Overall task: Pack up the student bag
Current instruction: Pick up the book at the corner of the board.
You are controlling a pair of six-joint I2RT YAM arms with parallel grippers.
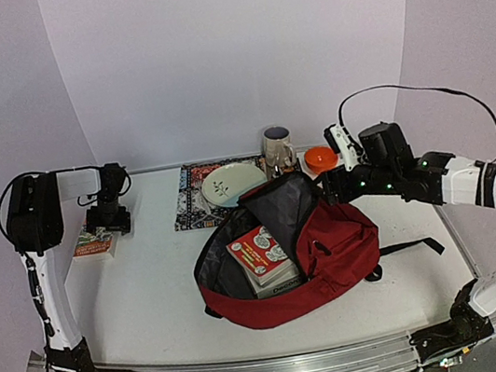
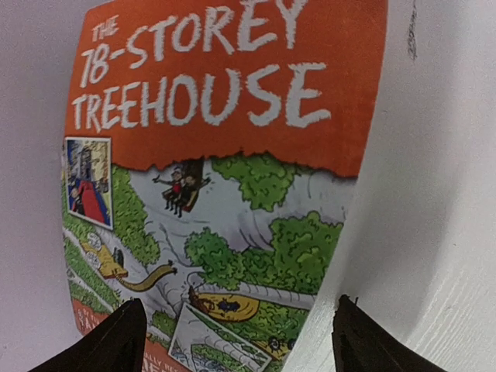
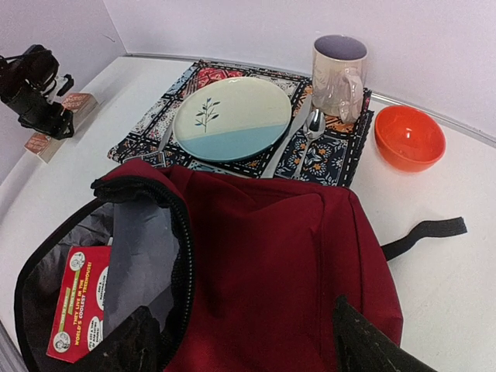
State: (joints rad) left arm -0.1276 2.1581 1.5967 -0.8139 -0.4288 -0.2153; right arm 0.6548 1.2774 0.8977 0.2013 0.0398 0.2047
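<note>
My left gripper [image 2: 236,314], jaws apart, hovers over the flat book [image 2: 225,155] at nine o'clock of the bag [image 3: 271,256]; it may pinch only the cover. My right gripper [image 3: 240,333] gapes too.

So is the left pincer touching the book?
Cannot tell. Left wrist view: pincer open over the book, tips at its lower edge; no view shows contact or a gap plainly.
</note>
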